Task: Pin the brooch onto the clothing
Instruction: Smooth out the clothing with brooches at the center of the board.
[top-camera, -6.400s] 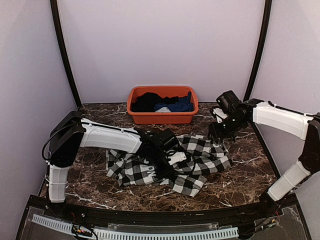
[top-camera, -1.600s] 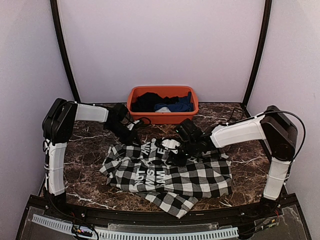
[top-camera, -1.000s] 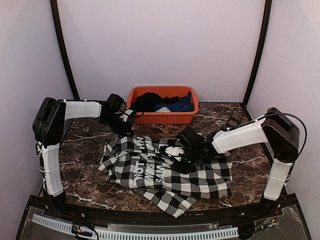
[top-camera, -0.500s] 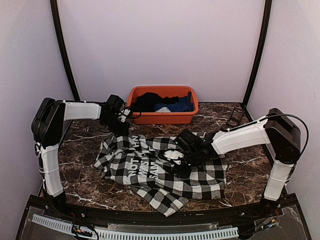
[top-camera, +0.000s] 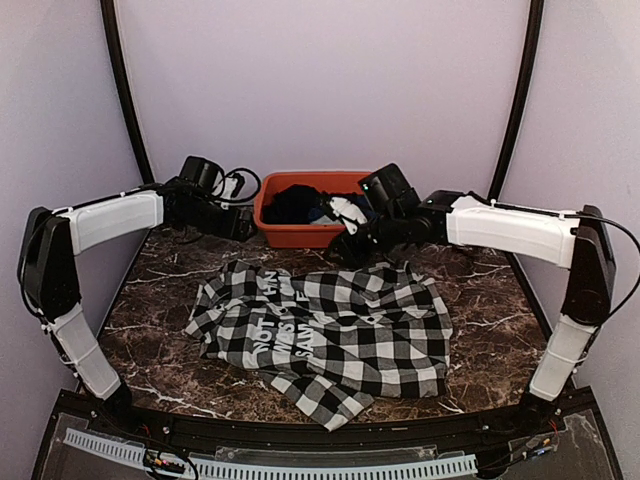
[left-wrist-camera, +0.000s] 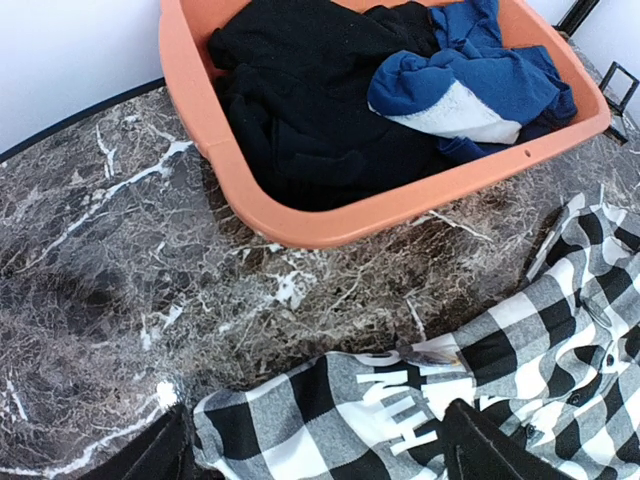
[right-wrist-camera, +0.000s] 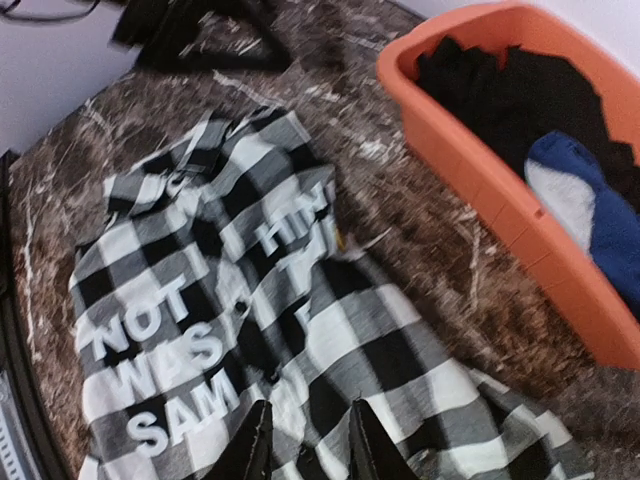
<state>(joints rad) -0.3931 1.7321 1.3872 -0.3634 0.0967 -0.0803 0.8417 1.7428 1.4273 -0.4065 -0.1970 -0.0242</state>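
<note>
Black-and-white checks are spreading across the middle of the table (top-camera: 150, 300), where the shirt (top-camera: 330, 330) is lying rumpled rather than flat. Its white lettering (top-camera: 288, 335) is facing up on the left half, and one hem corner is trailing toward the near edge. Nothing is gripping the shirt; both arms are hanging above its far edge.

From the right wrist we are looking down on the shirt (right-wrist-camera: 250, 300) and reading NOT, WAS and SAM in the letters (right-wrist-camera: 170, 370). The right gripper (top-camera: 347, 248) is hovering just in front of the basket (top-camera: 268, 195). Its jaws (right-wrist-camera: 310, 445) are standing a little apart, with nothing between them but the cloth far below.

The left gripper (top-camera: 243, 228) is hovering off the basket's left corner, above the shirt's collar end. From its wrist we are seeing the jaws (left-wrist-camera: 315, 460) spread wide. They are holding nothing, and a lettered edge of the shirt (left-wrist-camera: 520, 380) is showing in the gap.

Beyond them the orange basket (left-wrist-camera: 250, 200) is sitting against the back of the table. It is holding a black garment (left-wrist-camera: 300, 100) on its left and a blue garment (left-wrist-camera: 470, 70) on its right.
</note>
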